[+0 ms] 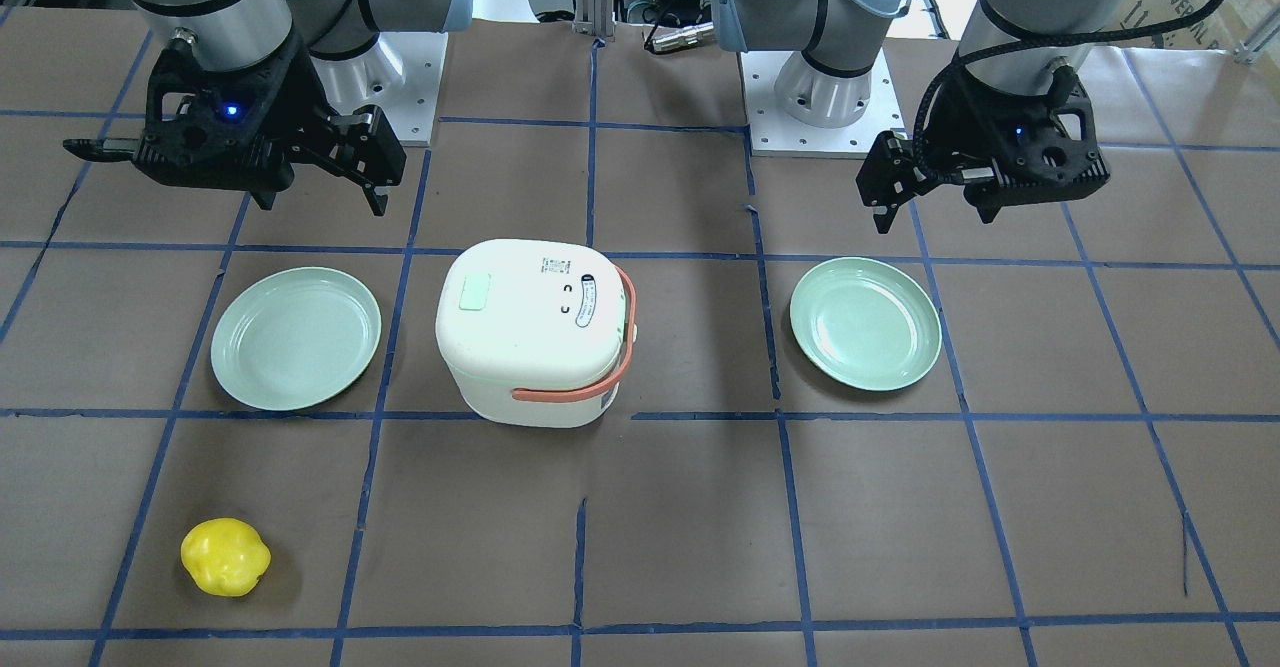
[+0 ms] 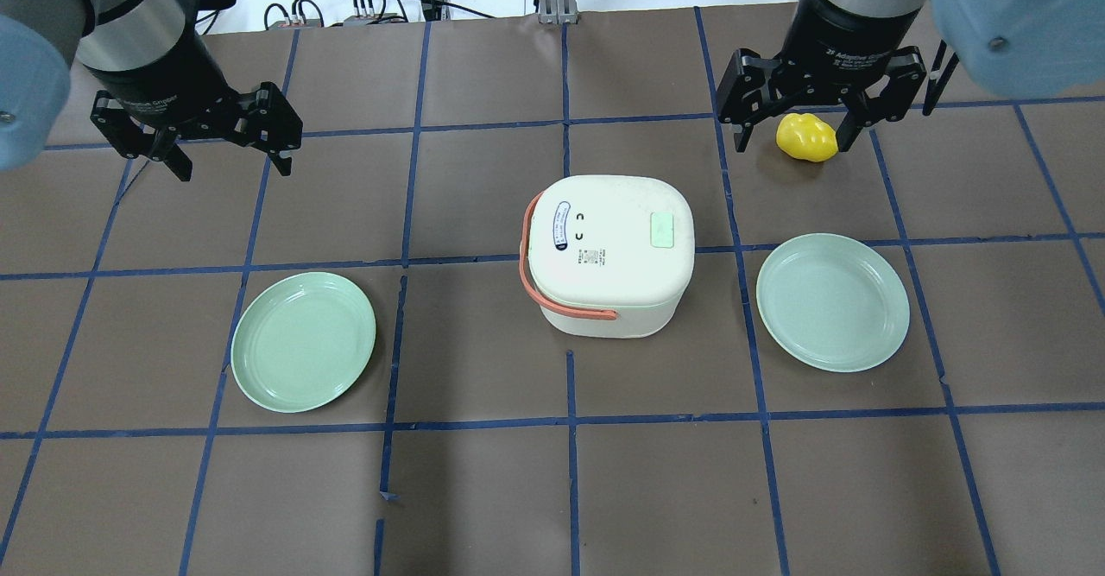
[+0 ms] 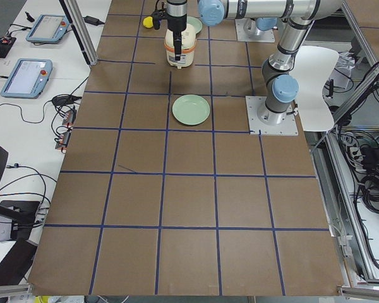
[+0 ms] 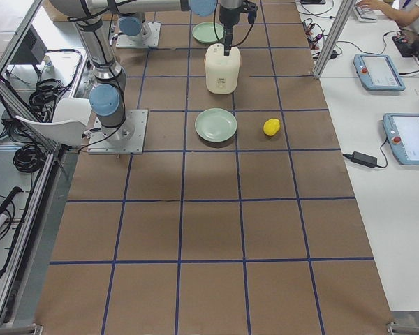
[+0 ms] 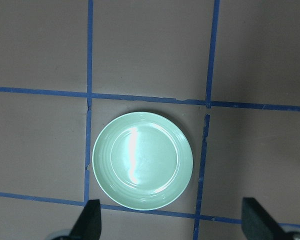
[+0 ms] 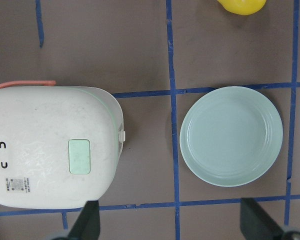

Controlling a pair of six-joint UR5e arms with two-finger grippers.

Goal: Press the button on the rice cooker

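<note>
The white rice cooker [image 1: 530, 332] with an orange handle stands mid-table, also in the overhead view [image 2: 609, 256]. Its pale green button [image 2: 662, 231] is on the lid, toward my right side, and shows in the right wrist view [image 6: 79, 156]. My right gripper [image 2: 791, 146] is open and empty. It hangs high above the table, between the cooker and the right plate, as the right wrist view [image 6: 172, 222] shows. My left gripper [image 2: 235, 170] is open and empty, high over the left plate [image 5: 142, 160]. Neither gripper touches anything.
A green plate [image 2: 304, 341] lies left of the cooker and another [image 2: 833, 301] lies to its right. A yellow toy pepper [image 2: 807, 137] lies at the far right of the table, beyond the right plate. Blue tape lines grid the brown table.
</note>
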